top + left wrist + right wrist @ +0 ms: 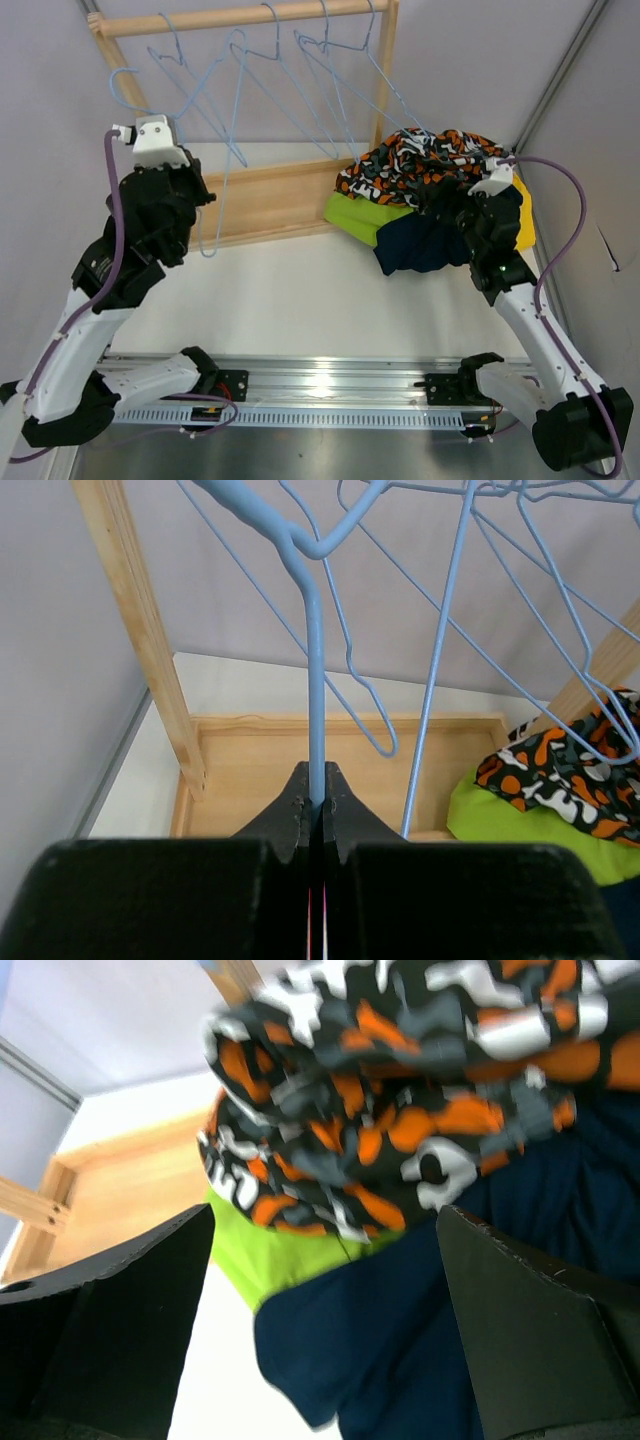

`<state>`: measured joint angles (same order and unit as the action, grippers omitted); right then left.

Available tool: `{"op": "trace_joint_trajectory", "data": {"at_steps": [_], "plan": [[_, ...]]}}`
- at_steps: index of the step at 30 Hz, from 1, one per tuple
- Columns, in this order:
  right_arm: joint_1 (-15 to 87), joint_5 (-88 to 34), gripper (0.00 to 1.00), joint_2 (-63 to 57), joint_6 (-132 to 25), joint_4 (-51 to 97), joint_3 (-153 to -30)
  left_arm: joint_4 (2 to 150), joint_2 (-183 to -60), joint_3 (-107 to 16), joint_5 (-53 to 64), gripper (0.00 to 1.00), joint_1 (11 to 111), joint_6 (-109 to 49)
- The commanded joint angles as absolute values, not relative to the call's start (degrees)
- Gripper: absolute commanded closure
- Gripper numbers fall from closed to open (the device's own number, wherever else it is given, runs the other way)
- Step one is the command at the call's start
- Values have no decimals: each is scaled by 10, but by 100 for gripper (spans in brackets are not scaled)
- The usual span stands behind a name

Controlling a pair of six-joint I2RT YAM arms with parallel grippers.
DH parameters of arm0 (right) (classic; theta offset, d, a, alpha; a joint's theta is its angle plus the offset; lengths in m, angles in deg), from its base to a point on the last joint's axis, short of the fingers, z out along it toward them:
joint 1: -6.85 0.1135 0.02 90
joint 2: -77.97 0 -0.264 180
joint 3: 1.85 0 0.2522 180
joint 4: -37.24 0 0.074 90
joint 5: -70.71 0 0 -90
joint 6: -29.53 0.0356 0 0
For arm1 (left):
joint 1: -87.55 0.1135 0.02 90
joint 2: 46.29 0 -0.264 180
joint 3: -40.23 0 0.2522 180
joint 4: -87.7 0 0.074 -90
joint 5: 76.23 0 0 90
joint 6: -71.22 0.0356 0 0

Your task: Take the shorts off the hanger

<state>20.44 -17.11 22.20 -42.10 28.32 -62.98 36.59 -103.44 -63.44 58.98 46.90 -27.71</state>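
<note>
The shorts lie in a pile at the right end of the rack base. The orange-black-white patterned pair [420, 158] is on top, with lime green [358, 215], navy [420, 245] and a yellow edge [524, 225] under it. No light blue pair shows. My right gripper [450, 207] is open and empty just above the pile. In its wrist view [325, 1222] the patterned pair [400, 1090], lime green [285, 1260] and navy [400, 1340] fill the gap. My left gripper [198, 205] is shut on a bare light blue wire hanger [315, 680], pinched at the fingertips [300, 802].
A wooden rack with a top rod [240, 17] and a flat base [275, 200] stands at the back. Several bare blue wire hangers [300, 80] hang from the rod. A rack post [140, 630] is left of the held hanger. The white table [300, 290] lies in front.
</note>
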Motion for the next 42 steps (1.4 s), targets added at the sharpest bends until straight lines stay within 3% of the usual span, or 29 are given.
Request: {"op": "trace_joint_trajectory", "data": {"at_steps": [1,8,16,17,19,23,34,42], "plan": [[203,-166,0,260,-423,266,-601,396,-1083,-670,576,100,499,-254],[203,-187,1,346,-405,237,-558,404,-1254,-806,521,100,567,-224],[203,-214,0,399,-407,208,-530,360,-1472,-1095,504,100,606,-189],[203,-218,1,402,-407,206,-524,351,-1498,-1187,501,100,610,-172],[203,-227,0,405,-410,203,-518,362,-1546,-1225,501,100,613,-159],[203,-228,0,420,-416,194,-505,419,-1556,-1191,472,99,638,-151],[205,-248,1,416,-403,202,-503,400,-1577,-1130,337,100,700,-239],[207,-259,0,418,-388,204,-505,382,-1579,-1092,322,100,713,-244]]}}
